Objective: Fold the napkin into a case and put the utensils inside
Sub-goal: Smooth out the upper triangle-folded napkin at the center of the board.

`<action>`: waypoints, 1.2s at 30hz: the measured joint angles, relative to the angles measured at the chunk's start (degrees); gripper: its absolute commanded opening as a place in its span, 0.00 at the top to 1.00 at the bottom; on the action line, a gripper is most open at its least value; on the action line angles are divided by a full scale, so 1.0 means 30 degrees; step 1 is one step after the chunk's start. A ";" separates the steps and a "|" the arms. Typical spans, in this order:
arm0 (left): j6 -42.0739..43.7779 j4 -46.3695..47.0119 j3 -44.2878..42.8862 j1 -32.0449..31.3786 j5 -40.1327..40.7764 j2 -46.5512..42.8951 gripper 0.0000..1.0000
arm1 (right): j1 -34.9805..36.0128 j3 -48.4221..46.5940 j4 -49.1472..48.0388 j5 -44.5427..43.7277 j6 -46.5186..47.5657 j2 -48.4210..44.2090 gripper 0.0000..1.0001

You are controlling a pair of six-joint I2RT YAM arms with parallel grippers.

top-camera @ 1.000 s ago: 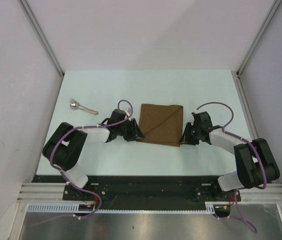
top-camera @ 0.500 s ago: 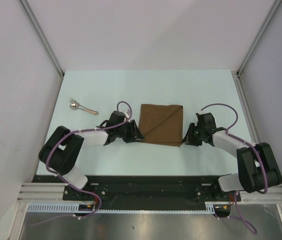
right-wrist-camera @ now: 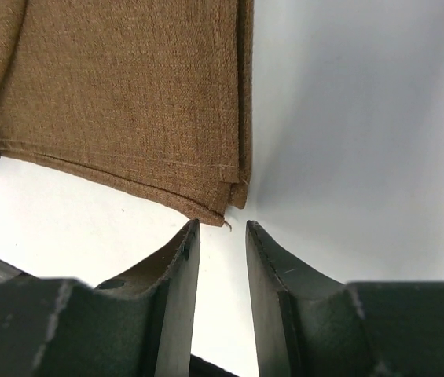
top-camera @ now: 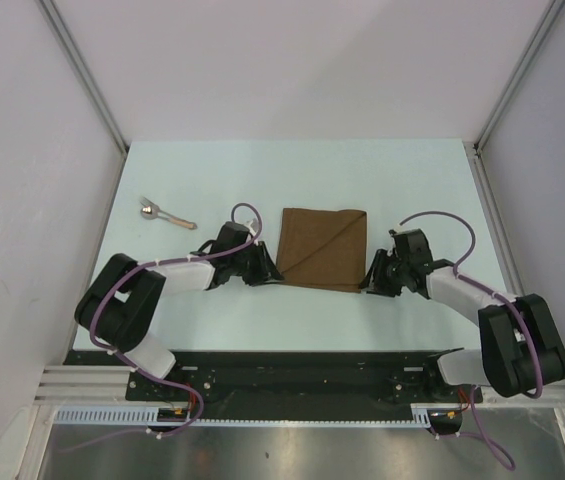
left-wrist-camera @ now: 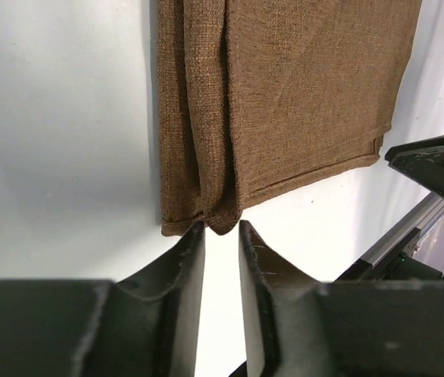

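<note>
Napkin (top-camera: 323, 249) sits mid-counter (top-camera: 262, 175) in the top view, a dark-brown rectangle with a diagonal crease across it. Both arms reach in low, one at each near corner. Utensils (top-camera: 167, 216) lie far left on the counter, well apart from the cloth and untouched. No case formed yet.

Left wrist view: left jaws stand slightly spread, with a thin strip of bare counter showing between them. The napkin's near-left corner, a bunched roll of several layers, sits right at the tips. It looks to be at the mouth of the gap, not inside it, so nothing is pinched.

Right wrist view: right jaws are likewise parted by a narrow gap. The near-right corner lies just ahead of the tips, with stacked hemmed edges and one loose thread showing. It is close to the jaws, but the cloth is not between them.

Step in hand, as you'd read it: lining up a two-corner pickup for the next fold, early in the task, with the utensil loading yet to come.

Next move, by judgement: ease both arms a touch forward and keep them low, so each corner slides fully between the jaws before you press them together. Catch every layer, since the left corner's roll could shed its lower plies. Then lift both sides evenly, so the fold lands square and the cloth doesn't skew.
</note>
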State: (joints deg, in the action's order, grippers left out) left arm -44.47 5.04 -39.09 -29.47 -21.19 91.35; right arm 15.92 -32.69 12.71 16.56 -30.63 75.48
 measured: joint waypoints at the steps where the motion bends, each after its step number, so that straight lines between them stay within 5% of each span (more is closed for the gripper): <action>1: 0.0007 -0.0036 0.0000 0.0015 0.0000 0.0007 0.77 | 0.0095 0.0051 -0.0073 0.0044 -0.0146 0.0095 0.66; 9: 0.0226 -0.0386 -0.0051 0.0087 0.0015 0.0015 1.00 | 0.0430 0.0342 -0.1202 0.0532 -0.0874 0.1064 0.70; 13: 0.0357 -0.0605 -0.0211 0.0175 0.0015 0.0073 1.00 | 0.0423 0.0342 -0.2229 0.0867 -0.1333 0.1734 0.85; 18: 0.0488 -0.0925 -0.0248 0.0248 0.0087 0.0073 1.00 | 0.0364 0.0342 -0.2215 0.0510 -0.1443 0.1814 0.92; 26: 0.0495 -0.1020 -0.0240 0.0386 0.0087 -0.0036 1.00 | -0.0466 0.0342 -0.0758 -0.0466 -0.1035 0.0882 0.91; 29: 0.0488 -0.0954 -0.0146 0.0393 0.0044 -0.0109 1.00 | -0.0714 0.0357 -0.0699 -0.0481 -0.0925 0.0889 0.77; 36: 0.0102 0.0262 0.0372 0.0350 -0.0962 0.0262 1.00 | -0.0780 0.0219 -0.0954 0.0080 -0.0860 0.1086 0.69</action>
State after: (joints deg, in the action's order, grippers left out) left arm -44.16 5.82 -37.98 -28.42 -24.08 92.14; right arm 13.58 -32.03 9.85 16.80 -33.21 78.74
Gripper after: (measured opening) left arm 0.003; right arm 0.277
